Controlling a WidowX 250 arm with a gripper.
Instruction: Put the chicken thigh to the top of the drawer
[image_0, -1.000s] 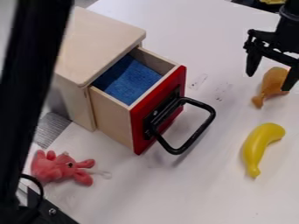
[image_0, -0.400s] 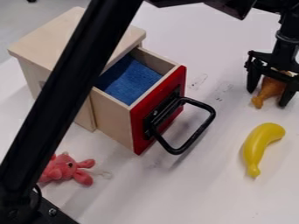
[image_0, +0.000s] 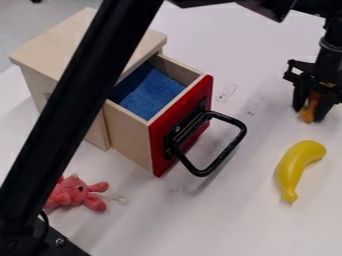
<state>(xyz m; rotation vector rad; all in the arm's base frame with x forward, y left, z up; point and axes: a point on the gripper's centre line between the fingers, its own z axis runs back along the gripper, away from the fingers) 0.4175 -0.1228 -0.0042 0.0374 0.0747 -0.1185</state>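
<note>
Bright, diffuse light from above whitens the table (image_0: 220, 222), with a soft grey shadow beneath the handle (image_0: 226, 153), darker shade over the far-left part of the blue lining (image_0: 155, 95) inside the drawer (image_0: 127, 130), and pale sheen on the banana (image_0: 292, 167).

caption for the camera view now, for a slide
Gripper closed around the chicken thigh, right of the open red-fronted drawer
</note>
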